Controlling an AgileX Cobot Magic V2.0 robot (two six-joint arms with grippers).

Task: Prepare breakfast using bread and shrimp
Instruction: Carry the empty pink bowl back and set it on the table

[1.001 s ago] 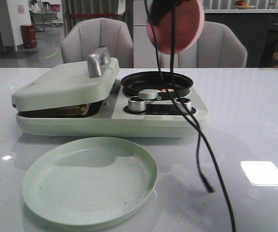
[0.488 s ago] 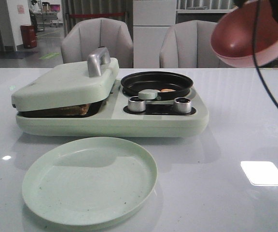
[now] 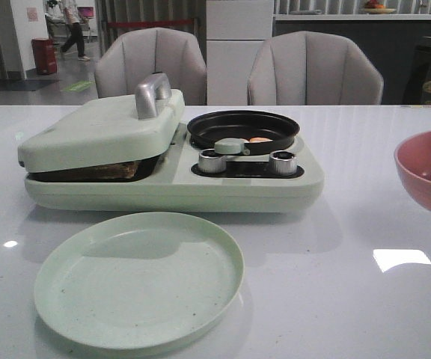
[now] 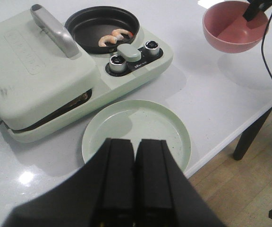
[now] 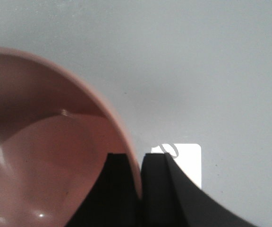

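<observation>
The right end effector (image 5: 140,189) is clamped on the rim of the pink bowl (image 5: 46,156), one finger inside and one outside. The bowl (image 3: 429,170) is still held in the air above the table (image 3: 365,224) near its right edge. The left end effector (image 4: 135,175) is closed on nothing and hangs above the table's near edge.

For the step in hand, the bowl should be seen to sit flat before the grip is eased, and the fingers should be lifted straight up off the rim so the bowl is not tipped or dragged toward the edge.

The shrimp (image 4: 114,37) lie in the black pan (image 4: 102,27) at the far right of the cooker (image 4: 79,71), which stands mid-table. The bread (image 3: 118,170) is only partly seen as a brown edge under the nearly shut lid (image 3: 103,131). A green plate (image 3: 139,278) lies by the near edge, just before the cooker. A cable (image 4: 268,52) hangs beside the bowl and could be snagged.
</observation>
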